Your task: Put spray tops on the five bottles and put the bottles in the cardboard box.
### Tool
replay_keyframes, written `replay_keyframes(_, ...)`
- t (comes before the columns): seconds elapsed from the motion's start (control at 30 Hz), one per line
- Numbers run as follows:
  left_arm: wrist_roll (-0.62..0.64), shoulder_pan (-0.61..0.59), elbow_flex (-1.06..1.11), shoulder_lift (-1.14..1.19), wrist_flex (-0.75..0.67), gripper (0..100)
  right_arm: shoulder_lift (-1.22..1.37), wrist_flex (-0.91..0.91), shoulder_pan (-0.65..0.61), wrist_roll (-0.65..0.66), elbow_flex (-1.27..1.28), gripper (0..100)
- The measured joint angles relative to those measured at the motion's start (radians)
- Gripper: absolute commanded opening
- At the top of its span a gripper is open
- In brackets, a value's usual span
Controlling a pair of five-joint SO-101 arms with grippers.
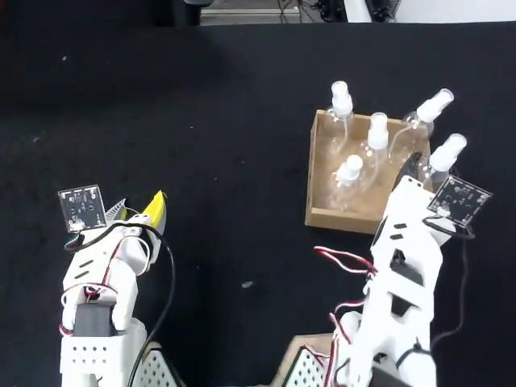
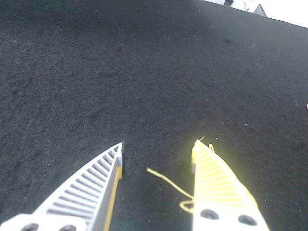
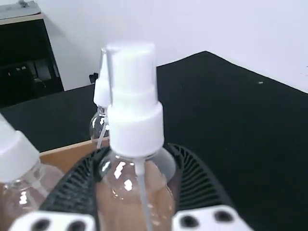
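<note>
Bottle [image 3: 134,139] with its spray top on stands upright between the black fingers [image 3: 77,183] of the right end effector [image 3: 139,153], which pinch its body. Its long axis points straight up. Just beyond the fingertips lies the cardboard box [image 1: 347,219], with four other capped bottles [image 1: 349,173] in it as far as we see. Whether the held base is inside the wall we cannot tell. We judge that a short lowering comes next. Far aside, the left end effector [image 2: 159,144] is spread and holds nothing, above the counter [image 1: 226,121].
</note>
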Motion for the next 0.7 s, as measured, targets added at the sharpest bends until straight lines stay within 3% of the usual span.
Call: replay_keyframes(0.7, 0.0, 0.0, 0.0, 0.0, 0.0, 21, 0.282, -0.273, 0.0, 0.0, -0.002, 1.1)
